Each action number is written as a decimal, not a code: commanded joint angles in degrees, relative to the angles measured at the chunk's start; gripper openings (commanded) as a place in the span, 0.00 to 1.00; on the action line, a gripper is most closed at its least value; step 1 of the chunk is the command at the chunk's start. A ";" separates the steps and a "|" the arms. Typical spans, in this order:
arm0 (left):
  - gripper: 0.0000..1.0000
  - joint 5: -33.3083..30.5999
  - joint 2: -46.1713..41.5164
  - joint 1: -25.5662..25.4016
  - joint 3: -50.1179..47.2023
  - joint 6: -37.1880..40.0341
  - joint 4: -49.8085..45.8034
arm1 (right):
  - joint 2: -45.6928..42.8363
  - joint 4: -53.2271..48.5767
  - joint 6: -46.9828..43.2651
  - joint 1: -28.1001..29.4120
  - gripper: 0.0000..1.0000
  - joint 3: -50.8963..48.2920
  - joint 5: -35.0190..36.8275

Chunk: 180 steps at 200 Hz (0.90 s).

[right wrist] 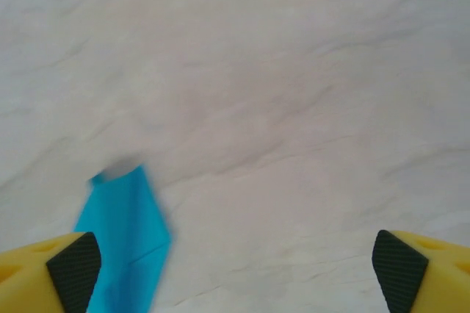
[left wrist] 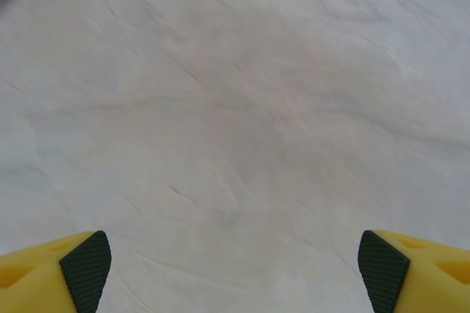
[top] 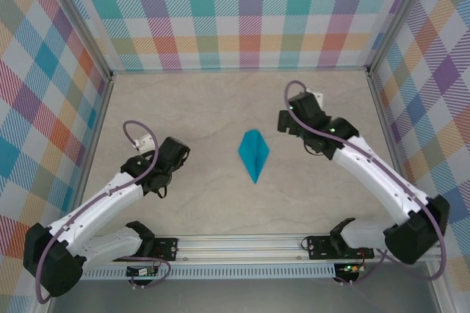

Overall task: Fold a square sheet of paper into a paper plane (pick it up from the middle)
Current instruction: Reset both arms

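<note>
Checking top cam: paper plane (top: 253,153) lies flat mid-table (top: 198,107), narrow point toward arm bases, untouched, so prob. set down as the finished dart; L arm elbow-bent w/ left gripper (top: 163,170) well off to its left, R arm stretched in w/ right gripper (top: 290,123) near its right. L wrist cam: left gripper (left wrist: 235,269) fingers spread wide over bare table, empty. R wrist cam: right gripper (right wrist: 239,269) fingers likewise spread, empty, paper plane (right wrist: 125,247) low-left beside one fingertip.

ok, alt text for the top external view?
A teal-blue paper plane lies at the middle of a pale table, its narrow point toward the near edge. The left gripper and right gripper hang to either side of it, both open and clear of it. Plaid walls ring the table.
</note>
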 commanded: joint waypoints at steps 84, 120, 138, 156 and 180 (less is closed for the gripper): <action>0.99 1.57 14.87 23.57 -13.92 36.92 51.12 | 11.92 46.19 -24.54 -21.83 1.00 -25.97 -15.80; 1.00 6.23 18.29 23.86 -19.40 43.08 73.26 | 12.49 65.59 -28.95 -23.21 1.00 -34.37 -20.76; 1.00 10.48 20.14 25.31 -22.50 43.92 84.55 | 12.28 73.41 -30.46 -24.94 1.00 -38.66 -25.91; 1.00 14.58 24.75 26.48 -23.58 44.12 91.00 | 12.98 78.15 -30.29 -25.87 1.00 -40.73 -28.11; 1.00 21.30 26.64 26.67 -23.55 46.86 93.13 | 13.05 79.65 -29.62 -27.74 1.00 -41.58 -32.04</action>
